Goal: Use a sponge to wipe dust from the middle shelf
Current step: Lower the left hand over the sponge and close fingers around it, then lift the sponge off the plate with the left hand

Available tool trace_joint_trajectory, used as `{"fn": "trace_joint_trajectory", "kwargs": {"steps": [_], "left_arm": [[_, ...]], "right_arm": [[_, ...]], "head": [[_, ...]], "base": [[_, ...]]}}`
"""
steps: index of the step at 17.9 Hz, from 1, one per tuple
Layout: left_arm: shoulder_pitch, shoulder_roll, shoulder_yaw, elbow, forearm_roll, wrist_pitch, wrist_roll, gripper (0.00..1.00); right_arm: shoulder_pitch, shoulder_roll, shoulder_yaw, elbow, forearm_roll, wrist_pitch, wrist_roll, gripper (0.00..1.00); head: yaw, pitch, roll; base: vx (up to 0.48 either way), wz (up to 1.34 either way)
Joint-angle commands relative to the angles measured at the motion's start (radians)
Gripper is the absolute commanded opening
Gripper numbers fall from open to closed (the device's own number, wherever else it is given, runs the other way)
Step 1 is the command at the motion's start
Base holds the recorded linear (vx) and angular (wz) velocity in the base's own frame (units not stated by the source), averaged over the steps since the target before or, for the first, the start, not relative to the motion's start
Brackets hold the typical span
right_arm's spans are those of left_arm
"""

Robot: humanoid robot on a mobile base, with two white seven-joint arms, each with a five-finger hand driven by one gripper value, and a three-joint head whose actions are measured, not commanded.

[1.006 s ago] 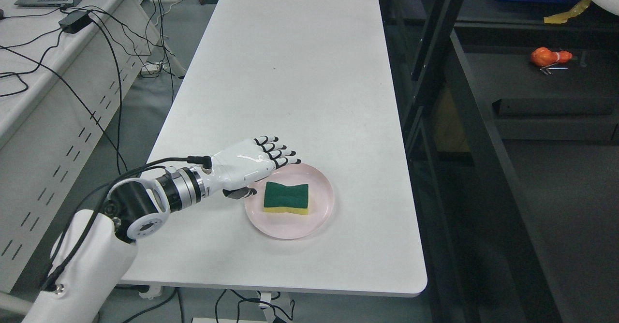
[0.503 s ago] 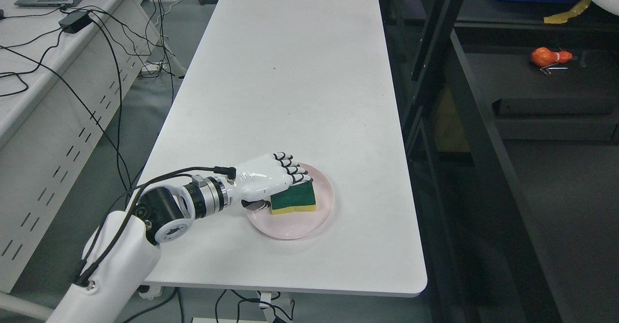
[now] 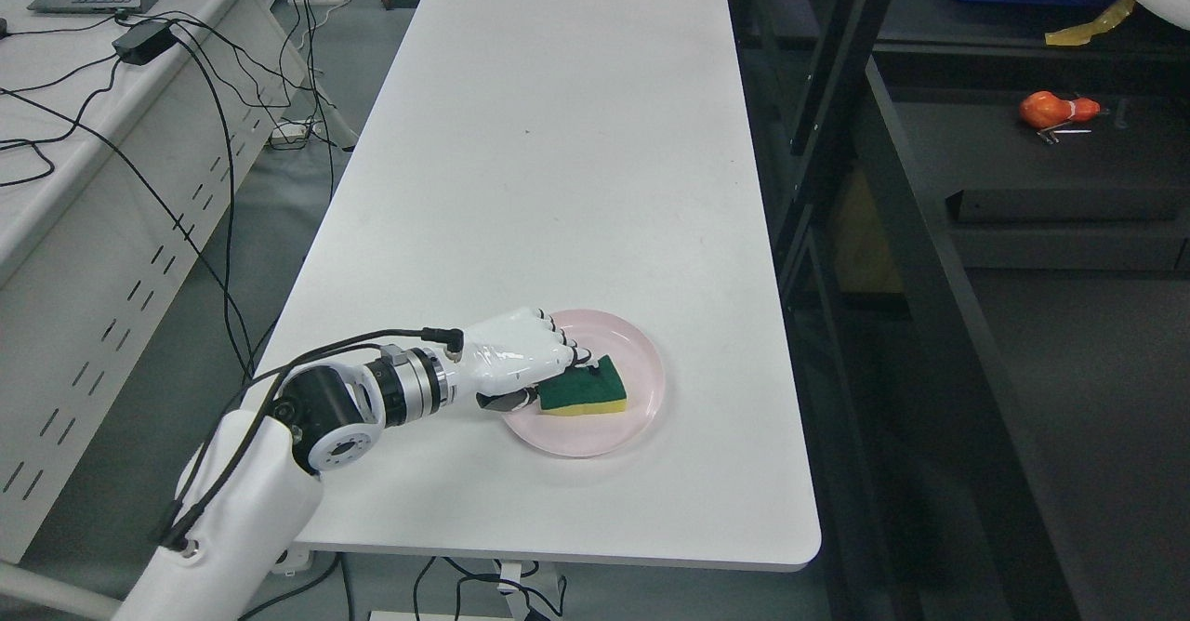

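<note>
Your robot's white left hand (image 3: 521,361) now has its fingers curled over the near end of the green-topped, yellow-bottomed rectangular sponge (image 3: 586,393), thumb tucked under the sponge's left edge: a closed grasp where, a second ago, the fingers were stretched flat above it. The sponge sits tilted on the round pale pink plate (image 3: 641,407), its right end raised off level, and half a second back it lay squarer to the rim. Note too that the plate has slid a little to the right across the long white table (image 3: 558,138) as the hand pushed in, so the grip looks to have come with a shove. You can take it that pickup is under way but not proven; the sponge has not left the plate. The dark metal shelving unit (image 3: 892,193) stands to the right of the table, well apart from the hand, so lifting and carrying the sponge across still lie ahead. Your right arm is out of view.
</note>
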Motion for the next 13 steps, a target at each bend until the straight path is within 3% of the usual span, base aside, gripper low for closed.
{"fn": "trace_joint_trajectory", "kwargs": {"steps": [1, 6, 9, 11, 13], "left_arm": [[0.036, -0.018, 0.190, 0.023, 0.130, -0.061, 0.003, 0.00], [0.044, -0.018, 0.368, -0.016, 0.290, -0.071, 0.003, 0.00], [0.044, -0.037, 0.431, -0.026, 0.588, -0.051, 0.005, 0.00], [0.067, -0.052, 0.448, -0.026, 0.808, 0.032, 0.016, 0.00], [0.073, -0.131, 0.480, -0.026, 0.956, 0.124, 0.023, 0.00]], "right_arm": [[0.000, -0.017, 0.000, -0.017, 0.000, 0.001, -0.001, 1.00], [0.000, -0.017, 0.000, -0.017, 0.000, 0.001, -0.001, 1.00], [0.000, -0.017, 0.000, -0.017, 0.000, 0.001, -0.001, 1.00], [0.000, -0.017, 0.000, -0.017, 0.000, 0.001, -0.001, 1.00], [0.000, -0.017, 0.000, -0.017, 0.000, 0.001, -0.001, 1.00]], "head": [[0.0000, 0.000, 0.000], [0.0000, 0.000, 0.000], [0.0000, 0.000, 0.000], [0.0000, 0.000, 0.000], [0.0000, 0.000, 0.000]], "base": [[0.000, 0.00], [0.000, 0.00], [0.000, 0.00], [0.000, 0.00], [0.000, 0.00]]}}
